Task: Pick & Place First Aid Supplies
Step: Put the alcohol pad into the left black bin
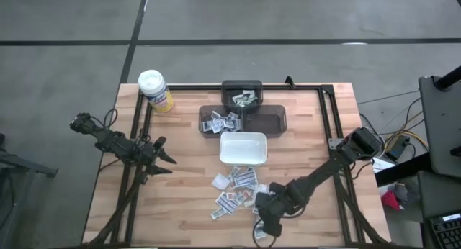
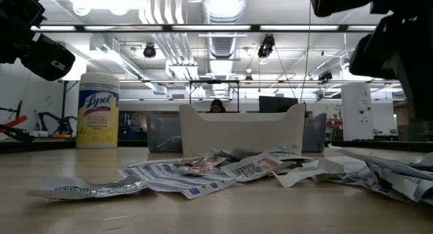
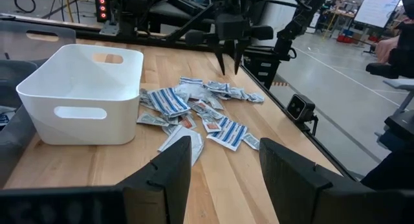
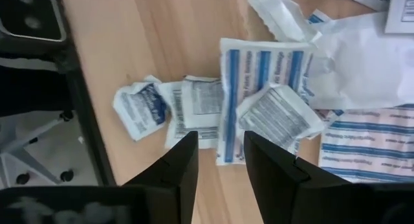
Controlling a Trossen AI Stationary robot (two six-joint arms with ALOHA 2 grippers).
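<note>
White dish (image 1: 243,149) empty; dark bins (image 1: 242,95) hold packets (image 1: 220,122)

My matt black plastic fingers (image 4: 174,169) hang over crinkled, slightly glossy paper packets (image 4: 259,101) on a pale smooth wooden table (image 4: 155,36).

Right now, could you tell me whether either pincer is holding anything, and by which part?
Nothing is held. The right pincer hangs open above the scattered packets; the left pincer waits open, off to the side.

right pincer (image 4: 220,160) points down, open; left pincer (image 3: 223,164) open.
</note>
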